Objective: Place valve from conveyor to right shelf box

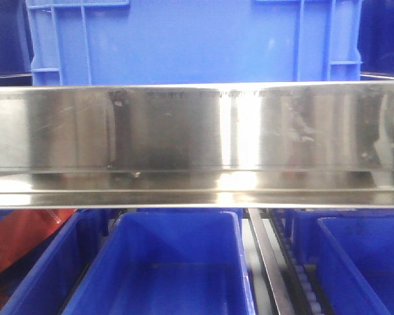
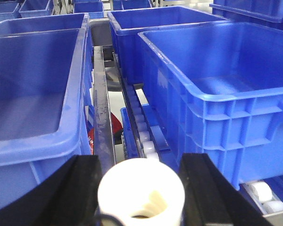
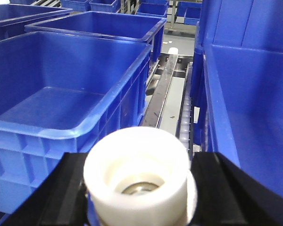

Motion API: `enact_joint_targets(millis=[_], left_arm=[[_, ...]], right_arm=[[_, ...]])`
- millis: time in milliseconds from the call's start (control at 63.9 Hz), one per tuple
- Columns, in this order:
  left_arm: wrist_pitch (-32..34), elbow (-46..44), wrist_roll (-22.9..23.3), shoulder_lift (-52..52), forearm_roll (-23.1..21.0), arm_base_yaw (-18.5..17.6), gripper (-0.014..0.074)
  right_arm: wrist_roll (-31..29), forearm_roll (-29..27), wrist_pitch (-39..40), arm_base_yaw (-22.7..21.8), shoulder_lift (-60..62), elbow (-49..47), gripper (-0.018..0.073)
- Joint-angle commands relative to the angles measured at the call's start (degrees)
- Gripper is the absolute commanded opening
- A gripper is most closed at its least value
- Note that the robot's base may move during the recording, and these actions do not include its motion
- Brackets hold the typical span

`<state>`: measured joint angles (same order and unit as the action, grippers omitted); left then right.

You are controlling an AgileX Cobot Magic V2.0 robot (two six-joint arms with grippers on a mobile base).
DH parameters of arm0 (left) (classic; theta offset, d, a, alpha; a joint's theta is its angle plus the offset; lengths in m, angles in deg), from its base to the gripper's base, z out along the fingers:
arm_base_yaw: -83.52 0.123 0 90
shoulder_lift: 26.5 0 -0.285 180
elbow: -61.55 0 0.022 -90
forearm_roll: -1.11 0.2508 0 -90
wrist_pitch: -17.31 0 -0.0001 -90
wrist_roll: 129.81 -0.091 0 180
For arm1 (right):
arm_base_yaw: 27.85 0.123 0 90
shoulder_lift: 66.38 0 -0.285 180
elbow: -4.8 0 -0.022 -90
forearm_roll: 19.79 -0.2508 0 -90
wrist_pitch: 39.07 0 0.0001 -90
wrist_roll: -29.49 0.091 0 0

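Transport was in hand: right jaws were clenched on the white valve (image 3: 139,176), held near the right-hand blue box (image 3: 254,94), left jaws gripped a second valve (image 2: 140,188); next move probably called for centring over that box, lowering, then releasing

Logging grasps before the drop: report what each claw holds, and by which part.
Left claw clamps a white valve across its round body's sides; right claw clamps another white valve likewise.
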<state>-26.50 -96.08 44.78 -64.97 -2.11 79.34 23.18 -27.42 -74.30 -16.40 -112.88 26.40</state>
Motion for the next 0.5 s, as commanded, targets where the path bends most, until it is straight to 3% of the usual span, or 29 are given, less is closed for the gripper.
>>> enact_joint_targets(millis=[0,485], left_arm=[[2.92,-0.47,0.20,0.18,-0.28,-0.33,-0.0111],[2.92,-0.47,0.20,0.18,-0.28,-0.33,-0.0111]], right_arm=[[-0.03,0.00,4.44,-0.07,0.36,-1.01,-0.0152],[-0.03,0.00,4.44,-0.07,0.36,-1.01,-0.0152]])
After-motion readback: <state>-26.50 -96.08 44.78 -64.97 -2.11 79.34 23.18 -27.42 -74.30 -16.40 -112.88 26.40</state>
